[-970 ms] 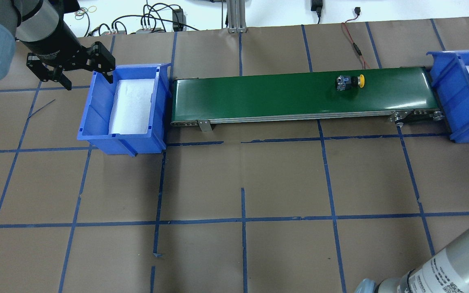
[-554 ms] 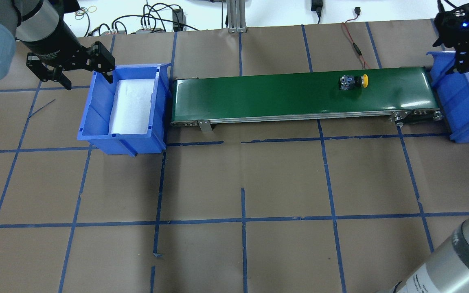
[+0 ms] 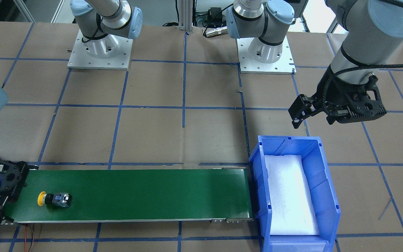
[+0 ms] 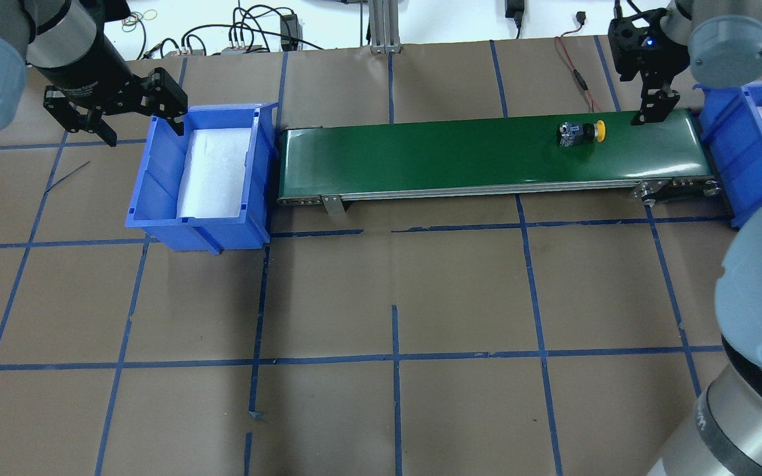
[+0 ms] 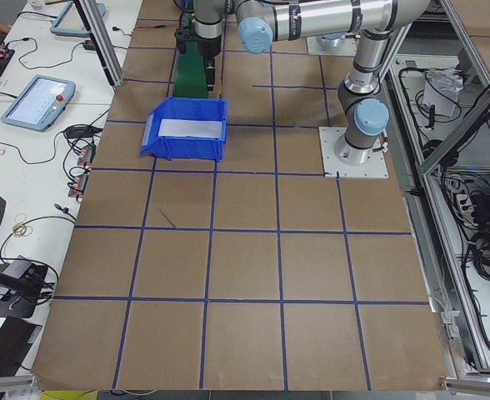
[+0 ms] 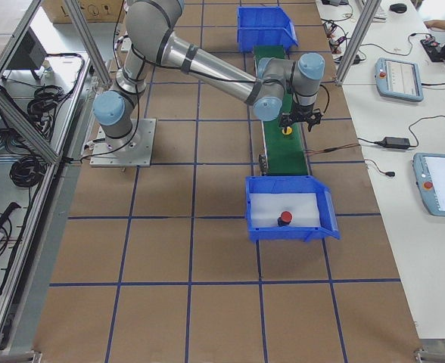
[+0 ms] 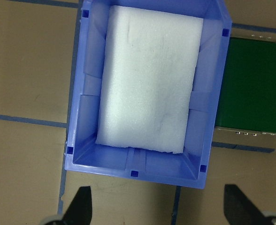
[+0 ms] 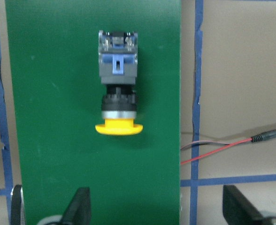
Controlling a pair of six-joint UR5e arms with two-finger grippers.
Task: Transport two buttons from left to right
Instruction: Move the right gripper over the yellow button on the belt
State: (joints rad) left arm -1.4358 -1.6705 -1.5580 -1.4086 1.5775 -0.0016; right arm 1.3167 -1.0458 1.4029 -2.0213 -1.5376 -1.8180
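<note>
On the counter (image 4: pixel 394 297), a green conveyor belt (image 4: pixel 421 155) runs from the foam-lined left bin (image 4: pixel 156 178) to the right bin (image 6: pixel 294 234). My yellow button (image 8: pixel 118 93) lies on its side near the belt's right end; the red button (image 6: pixel 284 218) sits in the right bin. My right arm reaches over that end, with the right claw (image 8: pixel 156 208) pointing down, spread wide and empty, near the yellow cap. The left claw (image 7: pixel 157 208) hangs spread and empty just outside the left bin.

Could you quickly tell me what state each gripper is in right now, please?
Left gripper: open, holding nothing.
Right gripper: open, holding nothing, hovering near the yellow button on the green belt.
</note>
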